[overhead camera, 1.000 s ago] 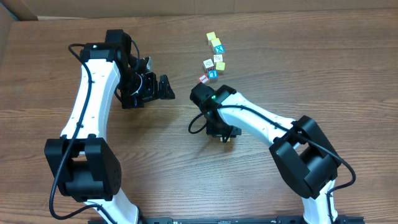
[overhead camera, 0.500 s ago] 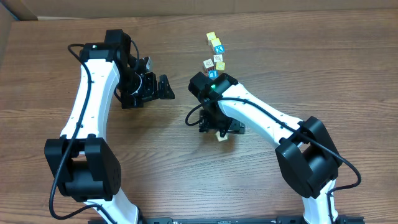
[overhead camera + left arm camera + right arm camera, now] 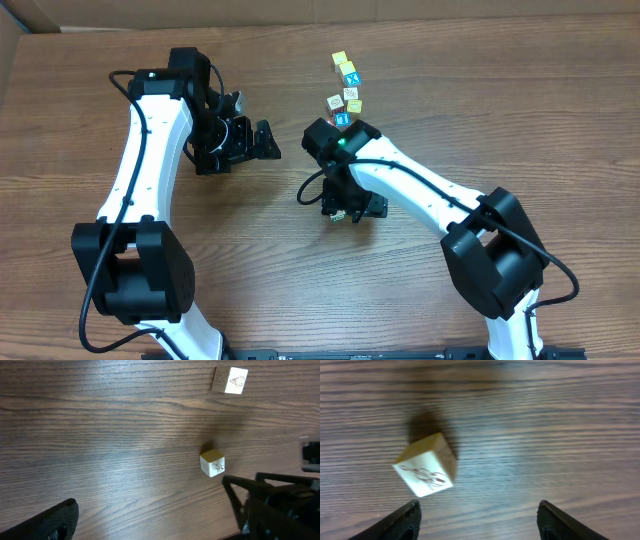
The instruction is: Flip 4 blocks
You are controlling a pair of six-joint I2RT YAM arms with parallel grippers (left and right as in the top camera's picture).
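A brown wood-grain table [image 3: 250, 270] fills the view, with a strip of cardboard [image 3: 500, 10] along its far edge. Two white-and-black arms reach in over it, the left arm [image 3: 150, 150] and the right arm [image 3: 420, 190]. On the far side, right of centre, at least seven small cubes [image 3: 351, 94] sit in a loose cluster. The left wrist view shows two cream picture cubes [image 3: 212, 463] lying apart from each other. The block [image 3: 426, 471], with a line drawing on its cream face, lies near the table's middle, tilted and slightly blurred, just ahead of the right claw [image 3: 477, 515]. That claw is spread, its fingertips [image 3: 407, 515] clear of the block, which sits nearer the finger at the picture's left. The left claw [image 3: 150, 495] is spread wide, pinching nothing
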